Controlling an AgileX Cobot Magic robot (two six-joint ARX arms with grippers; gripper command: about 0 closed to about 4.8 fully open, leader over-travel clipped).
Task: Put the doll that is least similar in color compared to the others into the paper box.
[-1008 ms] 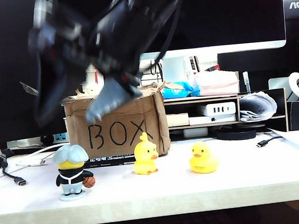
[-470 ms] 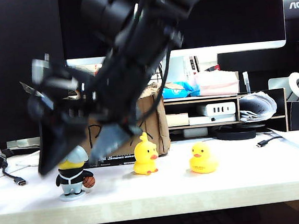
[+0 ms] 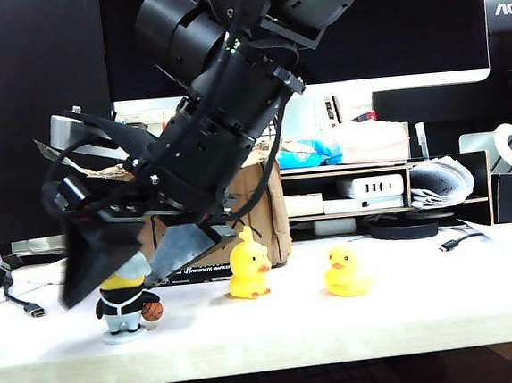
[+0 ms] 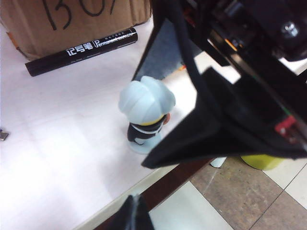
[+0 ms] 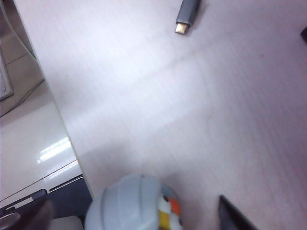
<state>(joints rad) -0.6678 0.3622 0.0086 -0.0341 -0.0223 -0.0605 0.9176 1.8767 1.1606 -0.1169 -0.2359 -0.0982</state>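
Note:
The doll (image 3: 124, 303), with pale blue-grey hair, a black outfit and a tiny orange ball, stands on the white table at the left. My right gripper (image 3: 132, 265) has reached across and hangs open over it, one finger on each side of its head, apart from it. The right wrist view looks down on the doll's head (image 5: 129, 206). In the left wrist view the doll (image 4: 146, 103) stands between those fingers (image 4: 216, 129). My left gripper (image 4: 136, 213) is shut and empty, off the table's front edge. Two yellow ducks (image 3: 248, 266) (image 3: 347, 271) stand to the doll's right. The paper box (image 3: 259, 200) stands behind.
A black marker pen (image 4: 81, 50) lies in front of the box. A cable plug (image 3: 29, 308) lies at the far left, also seen as the plug (image 5: 184, 19). A shelf with clutter (image 3: 372, 190) sits at the back right. The table's front edge (image 3: 270, 356) is close to the doll.
My right arm has come down from above the box, leftwards, until its open fingers flank the doll's head. The doll and both ducks have not moved.

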